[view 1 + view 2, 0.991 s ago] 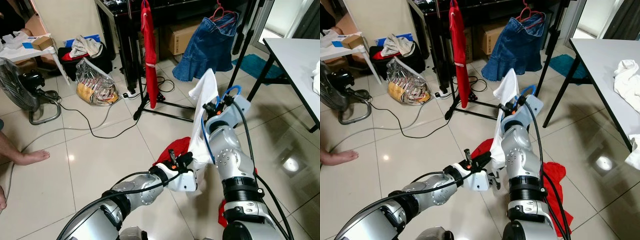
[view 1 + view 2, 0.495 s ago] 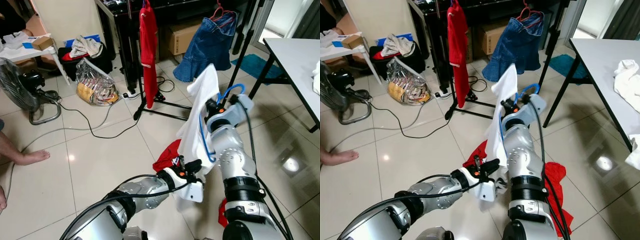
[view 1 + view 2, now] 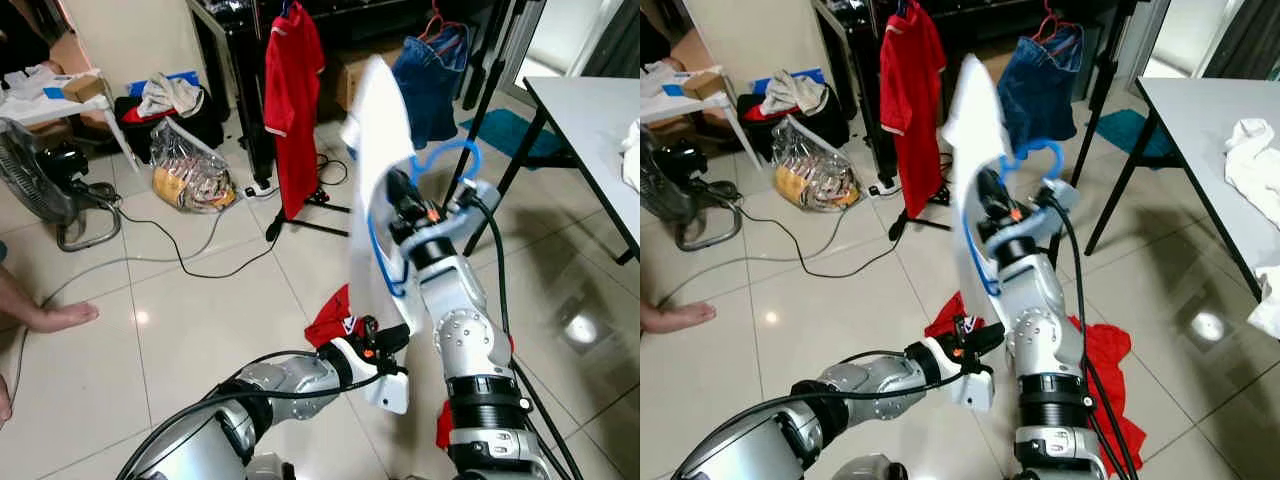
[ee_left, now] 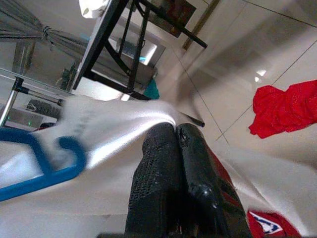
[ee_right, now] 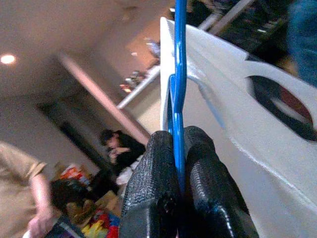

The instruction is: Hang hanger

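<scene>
A blue hanger (image 3: 432, 163), draped with a white shirt (image 3: 377, 140), is held upright in mid-scene, hook pointing right.

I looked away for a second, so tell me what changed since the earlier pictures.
The right gripper, shut on the blue hanger, has lifted it and the white shirt up and forward, toward the rack with the red shirt. The left gripper stays shut on the white shirt's lower part, low over the floor. The red cloth on the floor and the denim skirt are unchanged.
</scene>
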Robot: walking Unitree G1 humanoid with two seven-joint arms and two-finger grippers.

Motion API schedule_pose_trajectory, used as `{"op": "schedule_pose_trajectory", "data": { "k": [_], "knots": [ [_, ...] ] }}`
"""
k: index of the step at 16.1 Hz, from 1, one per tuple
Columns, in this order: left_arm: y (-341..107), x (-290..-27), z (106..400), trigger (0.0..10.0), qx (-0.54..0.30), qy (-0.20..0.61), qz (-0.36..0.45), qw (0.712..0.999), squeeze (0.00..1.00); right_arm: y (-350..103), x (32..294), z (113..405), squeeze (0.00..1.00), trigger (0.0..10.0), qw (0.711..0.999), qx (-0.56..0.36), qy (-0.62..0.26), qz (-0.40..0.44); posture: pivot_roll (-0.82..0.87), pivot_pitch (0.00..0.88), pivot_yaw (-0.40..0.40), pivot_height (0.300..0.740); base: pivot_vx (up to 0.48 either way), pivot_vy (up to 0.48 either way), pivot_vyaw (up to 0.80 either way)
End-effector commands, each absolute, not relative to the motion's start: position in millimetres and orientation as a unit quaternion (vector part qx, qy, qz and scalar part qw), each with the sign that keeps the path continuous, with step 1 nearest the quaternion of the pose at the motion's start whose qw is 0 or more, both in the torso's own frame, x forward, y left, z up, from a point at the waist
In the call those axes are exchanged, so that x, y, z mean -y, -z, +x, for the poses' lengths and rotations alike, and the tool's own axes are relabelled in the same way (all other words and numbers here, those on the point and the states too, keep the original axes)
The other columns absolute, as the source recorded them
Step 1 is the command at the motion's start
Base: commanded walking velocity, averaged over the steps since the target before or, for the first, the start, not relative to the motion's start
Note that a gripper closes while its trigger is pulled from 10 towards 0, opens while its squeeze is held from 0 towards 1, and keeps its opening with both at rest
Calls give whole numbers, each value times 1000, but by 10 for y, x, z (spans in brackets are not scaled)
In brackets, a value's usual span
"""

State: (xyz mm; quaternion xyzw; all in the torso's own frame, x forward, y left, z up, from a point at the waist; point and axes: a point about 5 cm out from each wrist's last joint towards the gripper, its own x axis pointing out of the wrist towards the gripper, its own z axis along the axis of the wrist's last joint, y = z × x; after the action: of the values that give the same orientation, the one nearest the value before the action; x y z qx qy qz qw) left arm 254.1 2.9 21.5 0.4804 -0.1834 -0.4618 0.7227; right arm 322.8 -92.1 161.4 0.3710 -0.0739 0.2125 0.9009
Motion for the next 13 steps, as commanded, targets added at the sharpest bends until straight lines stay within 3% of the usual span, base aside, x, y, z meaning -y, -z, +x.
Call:
{"op": "schedule_pose_trajectory", "data": {
  "k": [1,6,9,13],
  "knots": [
    [-200,-45,2528,0,184,461,481,723,0,-1733,743,3166,0,10000,900,101,-264,333,73,3,59,740,0,0,0],
    [-187,-118,2564,0,168,444,477,739,0,-1792,593,3075,0,10000,911,125,-323,222,75,0,53,740,0,0,0],
    [-199,-142,2591,0,161,433,471,751,0,-1667,607,3124,0,10000,929,94,-303,190,79,0,49,740,0,0,0],
    [-202,-157,2599,0,160,429,469,756,0,-1625,626,3148,0,10000,930,73,-293,212,77,0,47,740,0,0,0]
  ]
}}
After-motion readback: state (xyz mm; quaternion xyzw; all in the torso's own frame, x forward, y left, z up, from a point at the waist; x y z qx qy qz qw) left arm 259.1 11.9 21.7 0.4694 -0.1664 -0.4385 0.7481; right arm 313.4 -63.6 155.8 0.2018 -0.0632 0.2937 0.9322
